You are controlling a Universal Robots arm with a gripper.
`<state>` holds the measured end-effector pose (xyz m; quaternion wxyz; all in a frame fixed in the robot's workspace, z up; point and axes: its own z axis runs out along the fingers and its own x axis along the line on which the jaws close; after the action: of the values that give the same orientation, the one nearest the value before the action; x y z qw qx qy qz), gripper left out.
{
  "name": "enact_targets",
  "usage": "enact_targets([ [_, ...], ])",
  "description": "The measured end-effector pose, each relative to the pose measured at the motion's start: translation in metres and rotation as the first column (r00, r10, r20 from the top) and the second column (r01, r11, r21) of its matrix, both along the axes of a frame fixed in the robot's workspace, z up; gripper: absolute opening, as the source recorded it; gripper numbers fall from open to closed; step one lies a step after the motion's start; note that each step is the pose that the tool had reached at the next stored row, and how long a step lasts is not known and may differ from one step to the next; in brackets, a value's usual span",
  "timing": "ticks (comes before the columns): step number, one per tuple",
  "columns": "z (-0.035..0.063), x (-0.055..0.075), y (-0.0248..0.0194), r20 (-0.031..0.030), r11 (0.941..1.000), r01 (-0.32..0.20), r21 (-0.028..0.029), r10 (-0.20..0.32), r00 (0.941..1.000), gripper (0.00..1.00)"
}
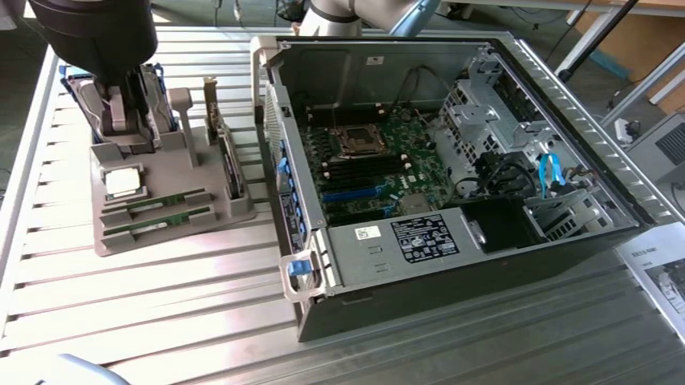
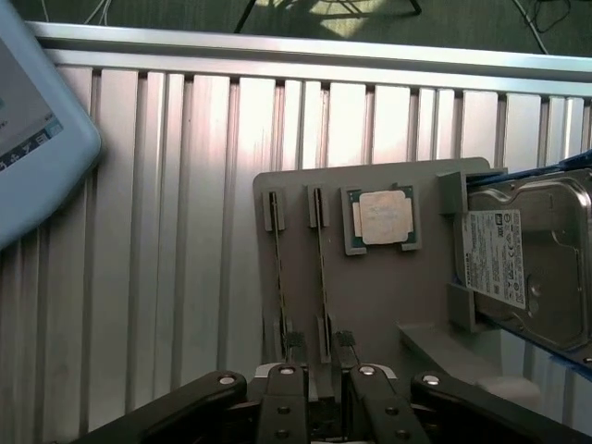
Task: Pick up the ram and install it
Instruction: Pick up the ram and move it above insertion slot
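Observation:
Two rams, thin green sticks, lie side by side in the grey holder (image 1: 172,210): ram (image 1: 160,203) and ram (image 1: 163,223). The wrist view sees them edge-on as ram (image 2: 277,268) and ram (image 2: 321,268). My gripper (image 1: 131,120) hangs above the holder's back part, clear of the sticks. In the wrist view the gripper (image 2: 319,356) is open, with its fingers (image 2: 282,398) on either side of the near end of the second stick's line, touching nothing. The open computer case (image 1: 450,152) shows the motherboard's memory slots (image 1: 348,167).
The holder also carries a square silver processor (image 2: 382,217) and a labelled hard drive (image 2: 527,268). A pale blue device (image 2: 37,120) lies on the ribbed metal table (image 1: 160,305). A printed sheet (image 1: 658,277) sits at the exterior view's right.

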<state>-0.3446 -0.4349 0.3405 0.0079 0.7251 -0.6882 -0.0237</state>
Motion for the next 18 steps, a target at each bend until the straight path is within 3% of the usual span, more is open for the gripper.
enact_targets([
  [18, -0.0146, 0.0, 0.0, 0.0, 1.0, 0.0, 0.0004, 0.0, 1.0, 0.25],
])
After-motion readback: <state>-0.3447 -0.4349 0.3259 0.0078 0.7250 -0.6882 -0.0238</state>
